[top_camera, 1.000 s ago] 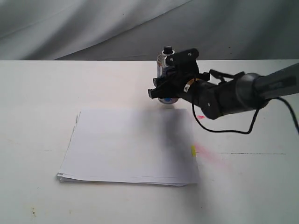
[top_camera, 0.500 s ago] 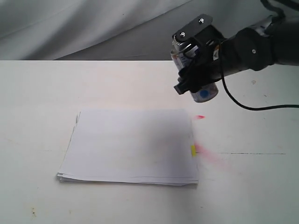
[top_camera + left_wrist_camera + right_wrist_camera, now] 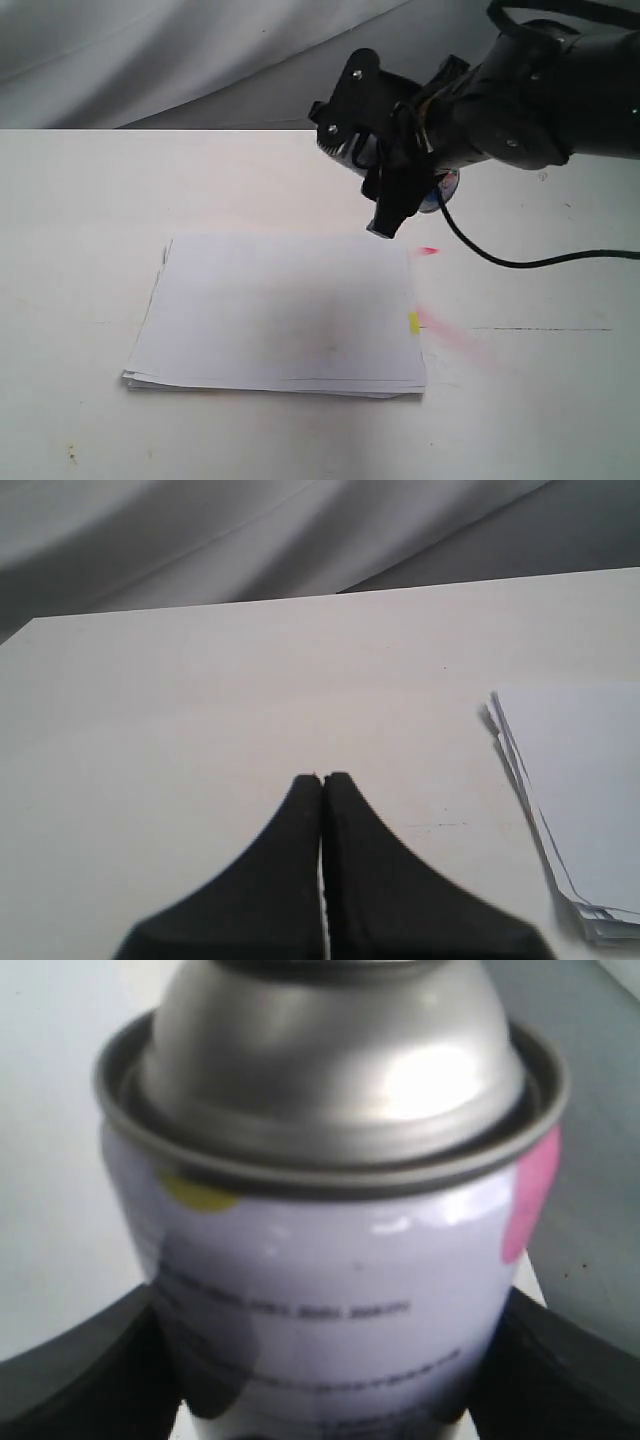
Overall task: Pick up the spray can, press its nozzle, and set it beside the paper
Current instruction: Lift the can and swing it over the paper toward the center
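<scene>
The left hand is pressed together over the counter, with the stack of paper just off to one side. Past the paper's far right corner the right hand hangs in the air, pinching the spray can by its body, tilted and clear of the counter, with grey cloth behind

The spray can is gleaming with glossy silver metal above a smooth, shiny label; the paper is looking matt on the smooth table.
</scene>
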Controlling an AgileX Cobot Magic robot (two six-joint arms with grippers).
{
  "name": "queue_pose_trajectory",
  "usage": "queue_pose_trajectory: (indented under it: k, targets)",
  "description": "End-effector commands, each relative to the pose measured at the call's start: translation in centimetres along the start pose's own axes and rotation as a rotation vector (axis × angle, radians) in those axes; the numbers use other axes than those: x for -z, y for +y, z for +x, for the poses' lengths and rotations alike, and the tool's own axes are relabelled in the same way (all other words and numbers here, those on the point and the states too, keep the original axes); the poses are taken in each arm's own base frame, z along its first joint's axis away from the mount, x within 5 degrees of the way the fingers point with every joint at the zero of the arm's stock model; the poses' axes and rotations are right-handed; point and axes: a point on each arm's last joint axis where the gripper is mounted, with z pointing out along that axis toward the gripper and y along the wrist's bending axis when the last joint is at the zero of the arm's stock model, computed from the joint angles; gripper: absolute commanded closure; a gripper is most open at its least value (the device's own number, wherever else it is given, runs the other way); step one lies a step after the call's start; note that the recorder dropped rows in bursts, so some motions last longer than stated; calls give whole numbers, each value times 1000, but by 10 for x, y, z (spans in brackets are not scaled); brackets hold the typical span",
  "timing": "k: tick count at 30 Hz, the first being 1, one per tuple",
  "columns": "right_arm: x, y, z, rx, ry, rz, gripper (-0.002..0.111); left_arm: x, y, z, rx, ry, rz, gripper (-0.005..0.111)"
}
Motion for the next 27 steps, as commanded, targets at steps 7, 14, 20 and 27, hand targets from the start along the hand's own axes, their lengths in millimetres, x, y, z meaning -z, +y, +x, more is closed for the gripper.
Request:
queue_pose_trajectory:
  k: [7,14,20,27]
  targets:
    - [-16,27,-25,119,-46,92,108,0,0,0,5,-10,-4,107]
    - [-41,57,-33,178,-36,105,108,0,0,0,5,-10,-4,107]
    - [-46,71,-38,238,-32,118,108,0,0,0,5,-10,-4,107]
    - [-44,74,-37,234,-4,125,108,0,0,0,5,-10,-4,107]
